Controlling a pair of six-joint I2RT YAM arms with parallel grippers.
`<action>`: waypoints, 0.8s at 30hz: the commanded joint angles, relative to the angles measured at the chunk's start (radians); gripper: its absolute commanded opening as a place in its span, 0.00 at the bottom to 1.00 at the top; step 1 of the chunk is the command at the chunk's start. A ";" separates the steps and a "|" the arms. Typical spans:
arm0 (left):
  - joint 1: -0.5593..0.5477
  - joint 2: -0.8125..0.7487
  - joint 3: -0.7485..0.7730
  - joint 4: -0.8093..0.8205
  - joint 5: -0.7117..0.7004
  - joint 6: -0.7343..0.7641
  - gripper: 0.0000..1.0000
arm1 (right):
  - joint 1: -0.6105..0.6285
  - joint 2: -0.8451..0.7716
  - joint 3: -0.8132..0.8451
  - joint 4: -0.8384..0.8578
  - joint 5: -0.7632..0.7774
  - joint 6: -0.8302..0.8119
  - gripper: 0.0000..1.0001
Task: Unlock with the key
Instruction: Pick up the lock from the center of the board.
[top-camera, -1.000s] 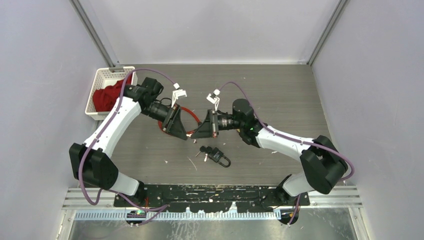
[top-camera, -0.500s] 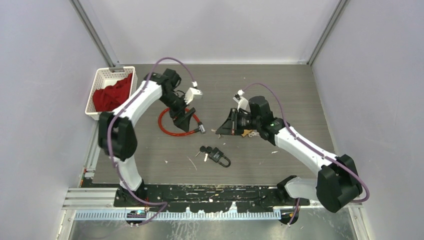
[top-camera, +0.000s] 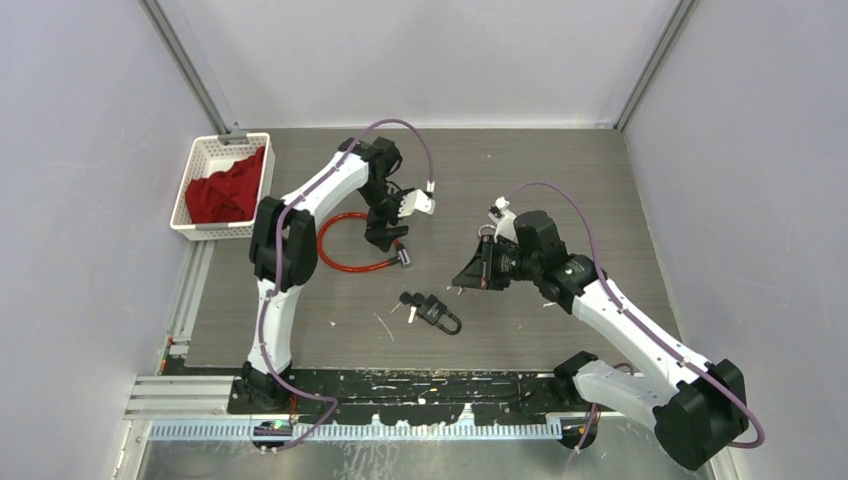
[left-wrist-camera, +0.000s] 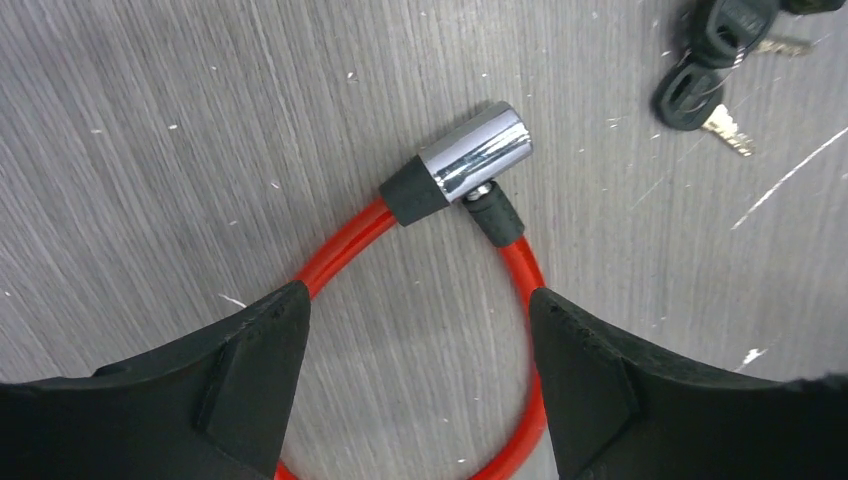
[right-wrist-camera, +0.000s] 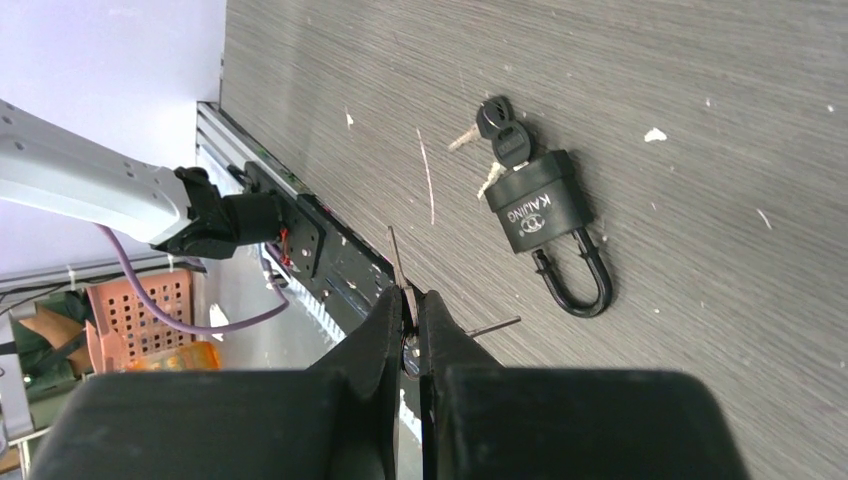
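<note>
Two end effectors in play: the left end effector (left-wrist-camera: 417, 305) hangs spread wide right over the chrome cylinder (left-wrist-camera: 470, 152) of the red cable lock (left-wrist-camera: 335, 262), which lies diagonally on the tabletop (left-wrist-camera: 150, 150). The right end effector (right-wrist-camera: 410, 300), pinching what looks like a key (right-wrist-camera: 396, 258), sits well apart to the right.

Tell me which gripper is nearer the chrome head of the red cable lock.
Left. The left gripper hangs open directly above the cable lock, the chrome head just beyond its fingertips. The right gripper is off to the right, nearer the padlock.
</note>
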 joint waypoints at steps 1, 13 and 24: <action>-0.014 0.030 0.005 0.066 -0.053 0.150 0.77 | 0.002 -0.046 -0.015 -0.009 0.037 0.015 0.01; -0.035 0.057 -0.111 0.239 -0.096 0.120 0.43 | 0.002 -0.067 -0.018 -0.014 0.059 0.025 0.01; -0.048 -0.065 -0.327 0.328 -0.178 -0.122 0.14 | 0.002 -0.036 -0.018 0.007 0.047 0.024 0.01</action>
